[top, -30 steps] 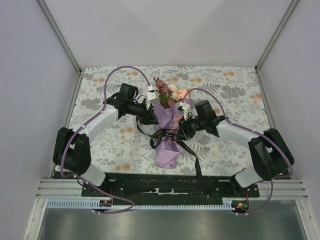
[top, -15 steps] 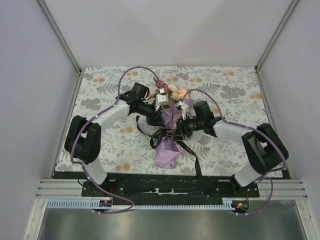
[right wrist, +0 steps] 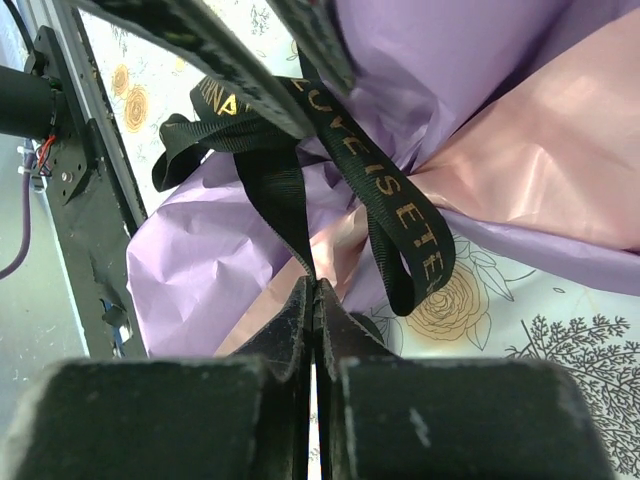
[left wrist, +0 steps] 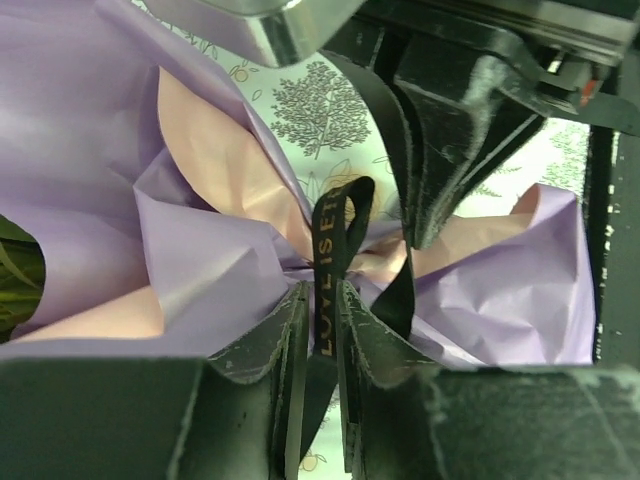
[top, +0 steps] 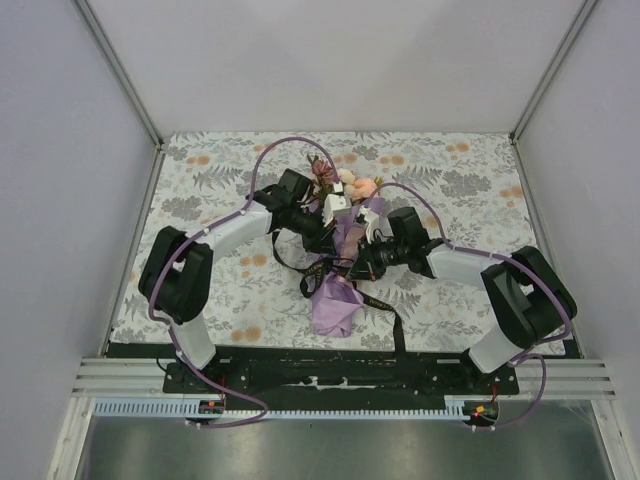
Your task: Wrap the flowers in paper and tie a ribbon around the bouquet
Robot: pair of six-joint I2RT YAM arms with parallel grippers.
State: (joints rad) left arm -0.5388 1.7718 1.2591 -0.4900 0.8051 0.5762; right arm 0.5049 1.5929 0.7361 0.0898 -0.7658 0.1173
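Here the right gripper (right wrist: 315, 287) has just clamped: its jaws meet with no gap, and a strand of the ribbon (right wrist: 398, 215) runs down into the pinch. The left gripper (left wrist: 321, 297) has narrowed. Its jaws stand a little apart with a lettered strand between them, touching both sides, though whether they already pinch it cannot be told. The bouquet (top: 338, 272) lies mid-table on the printed tablecloth (top: 455, 185), with the flowers (top: 342, 181) at the far end and the paper (left wrist: 195, 285) gathered to a waist where the ribbon crosses.

Compared with a second ago, the left arm has swung inward, so its wrist now sits over the bouquet's upper part, beside the blooms. The right arm has crept slightly closer, and the bouquet itself has scarcely shifted.

By judgement, each gripper now has a ribbon strand at its jaws, so the tying step is under way and a knot or loop is likely to be drawn next. The knot does not look finished.
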